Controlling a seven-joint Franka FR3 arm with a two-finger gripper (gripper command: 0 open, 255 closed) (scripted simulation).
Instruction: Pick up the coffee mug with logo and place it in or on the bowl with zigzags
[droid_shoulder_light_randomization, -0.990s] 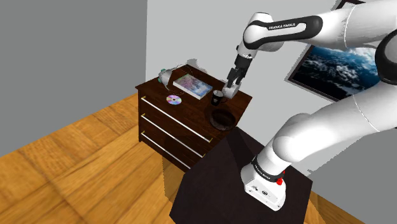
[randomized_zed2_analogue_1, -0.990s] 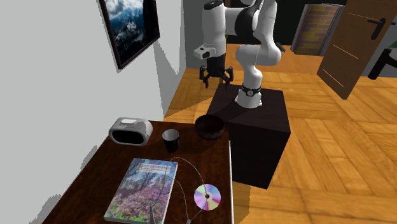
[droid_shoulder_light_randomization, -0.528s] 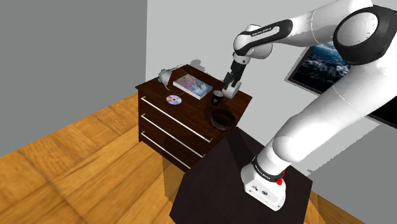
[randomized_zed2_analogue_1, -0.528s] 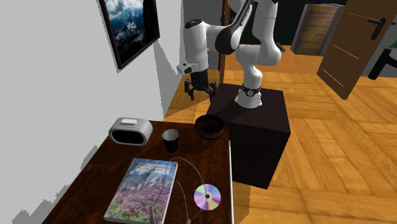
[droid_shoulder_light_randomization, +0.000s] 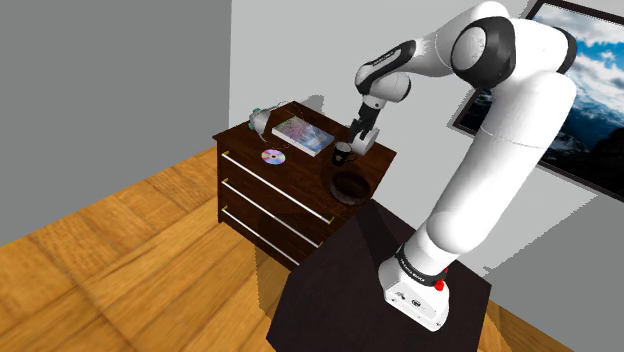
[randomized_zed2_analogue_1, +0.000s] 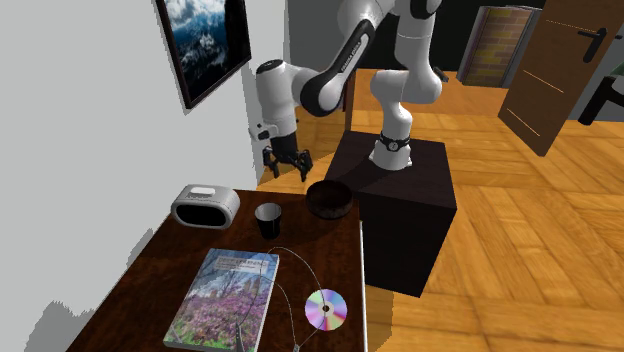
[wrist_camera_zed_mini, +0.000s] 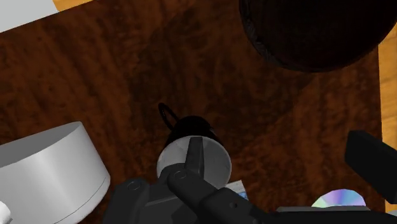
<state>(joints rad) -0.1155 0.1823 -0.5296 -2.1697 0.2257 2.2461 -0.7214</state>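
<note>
The tool (randomized_zed2_analogue_1: 285, 165) hangs with its black fingers (wrist_camera_zed_mini: 193, 159) spread wide and nothing held between them. Since half a second ago it has swung toward the grey wall and come lower. In the second exterior view it has moved left from beside a corner of the dark box stand (randomized_zed2_analogue_1: 415, 200). It now sits above the far end of the dark wooden chest of drawers (randomized_zed2_analogue_1: 150, 275), near the rounded grey clock radio (randomized_zed2_analogue_1: 205, 205). In the shoulder view the elbow of the white arm (droid_shoulder_light_randomization: 500, 120) has risen, uncovering more of the framed landscape picture (droid_shoulder_light_randomization: 590, 40) on the wall.

The small black mug (randomized_zed2_analogue_1: 268, 219), white inside, stands upright on the chest's top where it stood before. It is between the clock radio and the round dark brown bowl (randomized_zed2_analogue_1: 329, 199), apart from both. In the wrist view one finger crosses in front of the mug's rim, and the thin handle points away from the hand. The bowl, the flower-covered book (randomized_zed2_analogue_1: 225, 300) and the shiny disc (randomized_zed2_analogue_1: 326, 310) lie as they did.
</note>
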